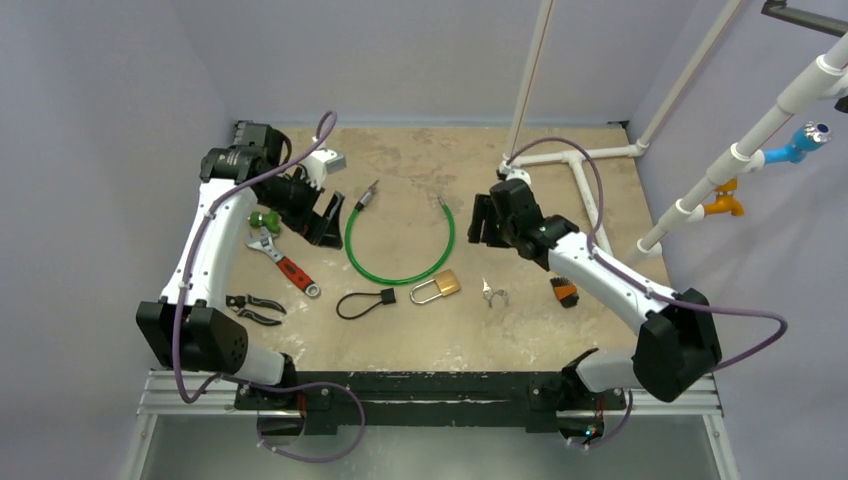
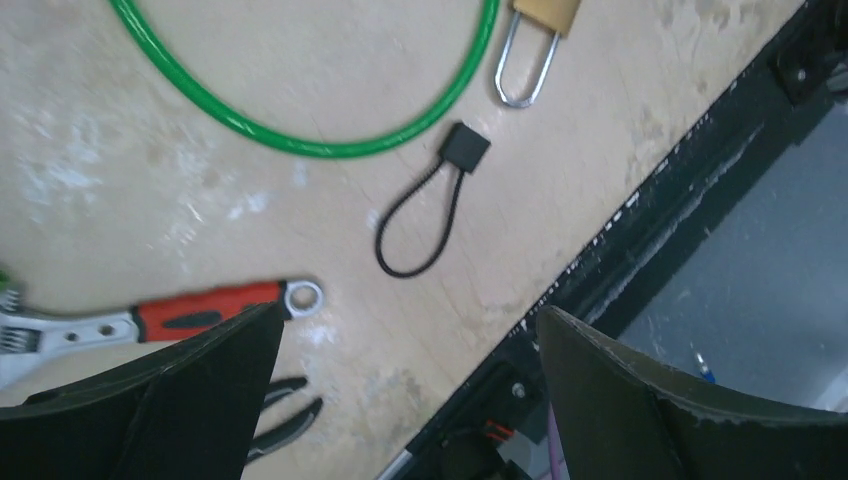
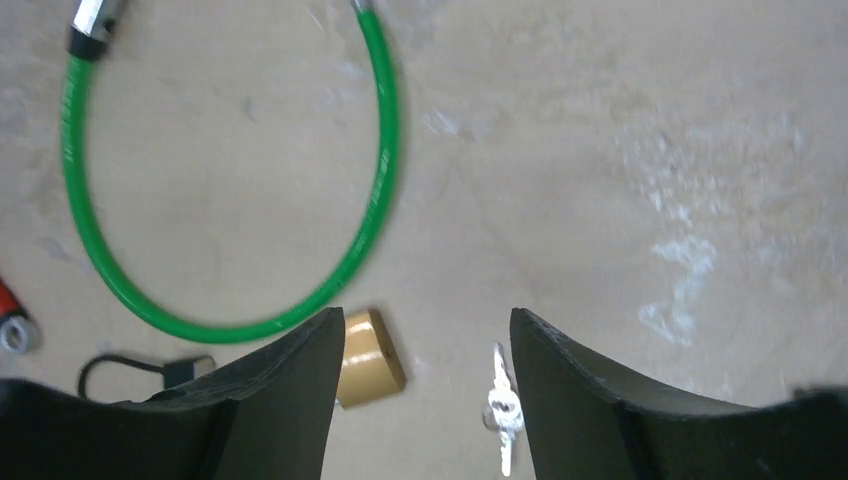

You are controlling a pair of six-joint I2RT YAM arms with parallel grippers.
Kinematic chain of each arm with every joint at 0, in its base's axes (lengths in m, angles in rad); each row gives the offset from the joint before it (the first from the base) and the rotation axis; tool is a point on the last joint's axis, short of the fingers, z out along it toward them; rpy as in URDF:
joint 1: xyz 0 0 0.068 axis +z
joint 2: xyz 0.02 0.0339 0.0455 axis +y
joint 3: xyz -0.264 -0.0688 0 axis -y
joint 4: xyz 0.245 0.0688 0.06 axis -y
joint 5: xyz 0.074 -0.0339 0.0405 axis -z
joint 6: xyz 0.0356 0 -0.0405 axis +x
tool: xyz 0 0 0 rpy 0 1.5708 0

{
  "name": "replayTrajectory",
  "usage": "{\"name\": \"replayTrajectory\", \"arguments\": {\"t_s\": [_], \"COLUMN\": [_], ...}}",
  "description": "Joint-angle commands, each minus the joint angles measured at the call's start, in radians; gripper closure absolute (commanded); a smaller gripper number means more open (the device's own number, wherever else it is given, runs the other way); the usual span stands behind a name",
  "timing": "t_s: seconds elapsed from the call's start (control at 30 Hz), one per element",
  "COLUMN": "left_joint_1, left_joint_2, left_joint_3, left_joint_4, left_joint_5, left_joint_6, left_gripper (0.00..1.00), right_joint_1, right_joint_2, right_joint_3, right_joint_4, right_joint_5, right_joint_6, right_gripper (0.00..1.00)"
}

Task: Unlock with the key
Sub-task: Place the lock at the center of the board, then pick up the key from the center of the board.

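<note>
A brass padlock with a silver shackle lies near the table's middle, also visible in the right wrist view as the padlock beside the left finger. The silver key on its ring lies on the table just right of it; the key shows between the right fingers, on the surface below them. My right gripper hangs open above both with nothing held. My left gripper is open wide and empty, raised at the left; its view shows the padlock's shackle.
A green cable loop lies behind the padlock. A small black cable loop, a red-handled wrench, black pliers and a green knob lie to the left. An orange-black tool and white pipes are at the right.
</note>
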Motion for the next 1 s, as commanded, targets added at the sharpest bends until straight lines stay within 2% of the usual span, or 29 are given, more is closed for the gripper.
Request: {"name": "replayTrajectory", "arguments": {"t_s": [0.0,0.17,0.3,0.53,0.73,0.97], "left_joint_1": [0.002,0.000,0.000,0.000,0.001,0.000], "left_joint_2": [-0.088,-0.141,-0.226,-0.286,-0.283,-0.271], "left_joint_3": [-0.106,-0.130,-0.208,-0.244,-0.250,-0.254], "left_joint_4": [-0.089,-0.207,-0.195,-0.171,-0.141,-0.121], "left_joint_5": [0.024,0.032,0.020,0.019,0.018,0.023], "left_joint_6": [0.061,0.109,0.128,0.104,0.086,0.066], "left_gripper": [0.00,0.00,0.00,0.00,0.00,0.00], "right_joint_1": [0.010,0.018,0.049,0.164,0.171,0.172], "right_joint_2": [-0.081,-0.156,-0.148,-0.111,-0.092,0.003], "right_joint_3": [-0.150,-0.248,-0.293,-0.329,-0.354,-0.346], "right_joint_4": [-0.055,-0.053,-0.057,-0.047,0.000,0.048], "right_joint_5": [0.035,0.029,0.061,0.123,0.139,0.144], "right_joint_6": [0.071,0.110,0.141,0.195,0.199,0.196], "right_gripper": [0.42,0.49,0.50,0.50,0.54,0.59]}}
